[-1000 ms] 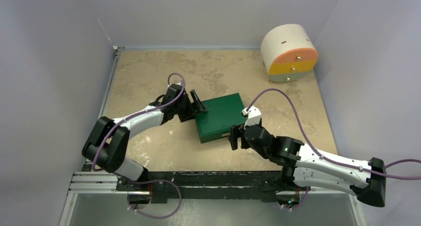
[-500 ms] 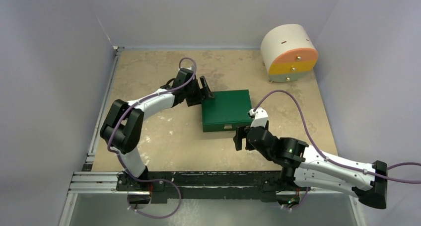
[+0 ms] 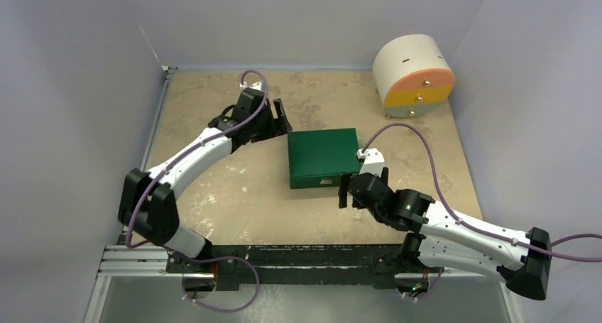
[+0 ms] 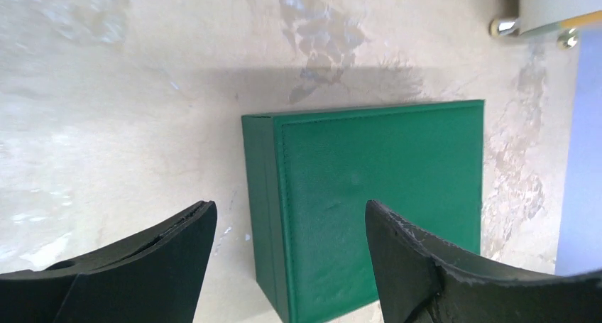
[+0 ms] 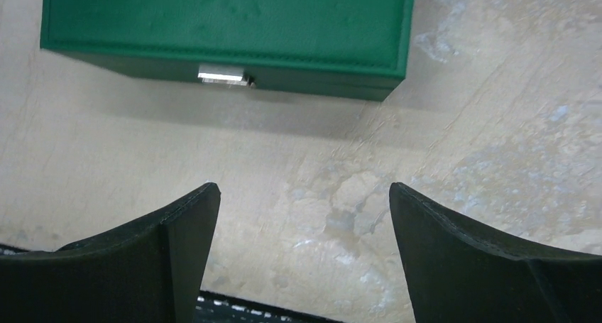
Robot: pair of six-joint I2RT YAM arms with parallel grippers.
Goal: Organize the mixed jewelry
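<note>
A closed green box (image 3: 323, 157) lies flat in the middle of the table, its silver clasp (image 5: 223, 75) on the near side. No jewelry shows in any view. My left gripper (image 3: 282, 117) is open and empty, raised above the table just left of the box's far-left corner; the box also shows in the left wrist view (image 4: 376, 202). My right gripper (image 3: 362, 188) is open and empty, a little in front of the box's near right edge, apart from the box (image 5: 227, 25).
A round white-and-orange drawer cabinet (image 3: 413, 76) stands at the back right; its feet show in the left wrist view (image 4: 529, 25). Grey walls close the table on the left, back and right. The table's near edge is just in front of my right gripper.
My left gripper has pulled back up and left, away from the box's left edge. The box stays squared after turning earlier. My right gripper has shifted slightly toward the box's near right corner.
</note>
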